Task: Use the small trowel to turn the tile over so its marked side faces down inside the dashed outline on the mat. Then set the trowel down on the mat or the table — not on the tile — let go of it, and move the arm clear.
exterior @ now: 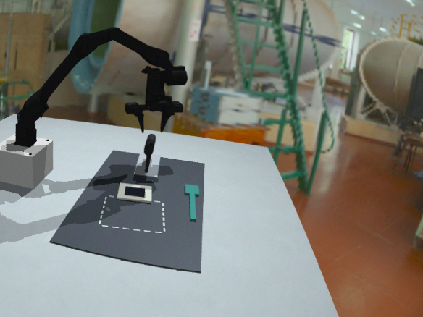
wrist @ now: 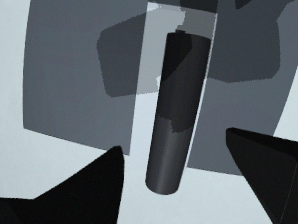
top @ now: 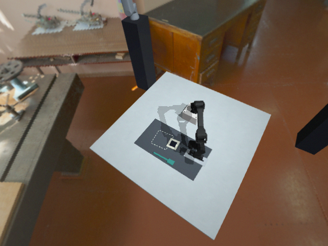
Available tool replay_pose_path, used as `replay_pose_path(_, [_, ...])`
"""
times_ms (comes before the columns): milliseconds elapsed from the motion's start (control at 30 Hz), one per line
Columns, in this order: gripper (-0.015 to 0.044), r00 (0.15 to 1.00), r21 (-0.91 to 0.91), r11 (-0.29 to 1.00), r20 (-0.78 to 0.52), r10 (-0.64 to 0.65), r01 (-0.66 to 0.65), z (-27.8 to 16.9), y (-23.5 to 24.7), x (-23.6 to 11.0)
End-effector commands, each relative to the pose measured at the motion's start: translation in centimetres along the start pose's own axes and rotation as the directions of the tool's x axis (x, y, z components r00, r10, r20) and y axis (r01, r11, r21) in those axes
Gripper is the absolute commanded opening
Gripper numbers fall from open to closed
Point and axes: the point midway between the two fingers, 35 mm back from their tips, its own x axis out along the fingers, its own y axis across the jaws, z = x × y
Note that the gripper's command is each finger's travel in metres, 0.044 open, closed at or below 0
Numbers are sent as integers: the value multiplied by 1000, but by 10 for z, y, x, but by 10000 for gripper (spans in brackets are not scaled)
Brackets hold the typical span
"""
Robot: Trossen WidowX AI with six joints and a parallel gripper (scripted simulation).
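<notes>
- Far left, the arm's base [exterior: 40,161] sits on the table [exterior: 235,253], well away from the work. No worry there.
- The mat [exterior: 174,239] carries the dashed outline [exterior: 132,229]. The tile [exterior: 135,192] lies flat at the outline's far edge, mostly outside it, with its dark marked face up. By my judgement the flip is not yet done.
- Above the mat's far end hangs the gripper [exterior: 152,129], pointing straight down. Its fingers are spread and grasp nothing.
- Right under it is the trowel [exterior: 149,150]. Its dark handle [wrist: 174,116] stands nearly upright, tilted a little, and its pale blade [exterior: 146,170] lies flat on the mat just behind the tile. Handle and fingertips are apart.
- My step in hand is to take the handle properly. I'd come straight down, keeping the handle centred between the open fingers as the wrist view shows it, and match its tilt first. I'd close low enough on the handle to steer the blade. A pinch near the tip would likely let it swivel.
- Then I'd slide the blade under the tile's far edge and tip it towards the outline, so that it lands face down inside.
- Rightmost, a teal tool [exterior: 193,203] lies flat on the mat, clear of the tile. I'd keep my path away from it.
</notes>
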Motion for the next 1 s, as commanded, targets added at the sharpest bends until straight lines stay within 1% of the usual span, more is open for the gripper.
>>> replay_pose_path(0, [300,999,-116,993,10,38,-37,-1,1,0])
replay_pose_path(200, [300,996,-310,947,23,92,-80,-4,3,4])
replay_pose_path(400, [300,989,-493,863,35,145,-110,-6,3,8])
replay_pose_path(600, [300,979,-652,748,46,198,-121,-8,3,11])
replay_pose_path(967, [300,958,-853,513,61,281,-96,-11,2,16])
